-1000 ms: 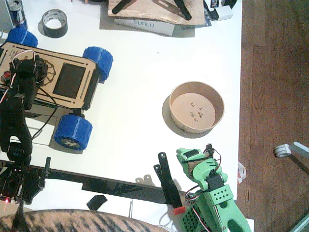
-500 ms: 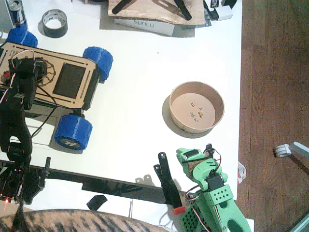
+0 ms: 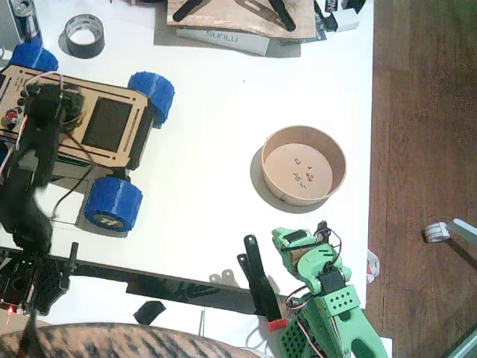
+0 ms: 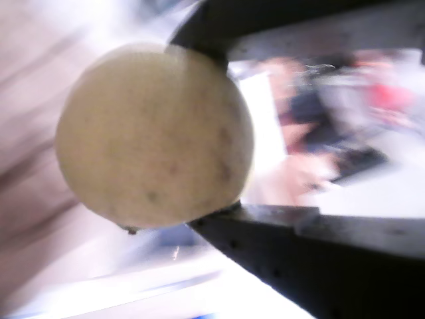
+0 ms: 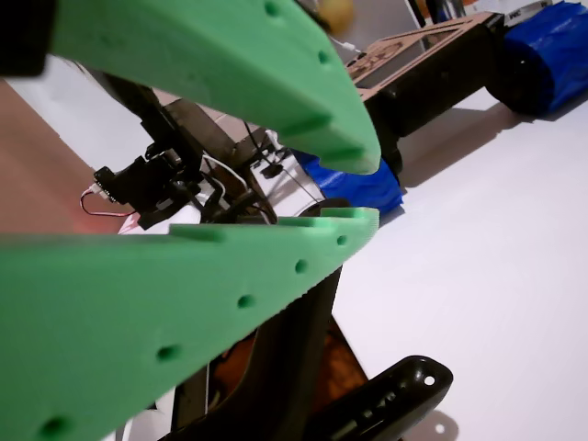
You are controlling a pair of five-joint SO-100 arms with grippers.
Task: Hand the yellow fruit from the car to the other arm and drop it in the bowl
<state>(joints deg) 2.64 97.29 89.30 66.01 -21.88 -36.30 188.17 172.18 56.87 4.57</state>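
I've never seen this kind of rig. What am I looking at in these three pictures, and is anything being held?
The overhead picture shows a white table with two small robot arms. The black left arm reaches over a wooden car with blue wheels; the green right arm rests at the table's near edge. A tan bowl holding only crumbs sits beyond the green arm, and a black tape roll lies at the back.

The other two pictures come from cameras on the wrists. One looks through the left hand, whose dark fingers are shut on the yellow fruit. The other looks through the right hand: its green fingers stand apart, holding nothing, facing the car.
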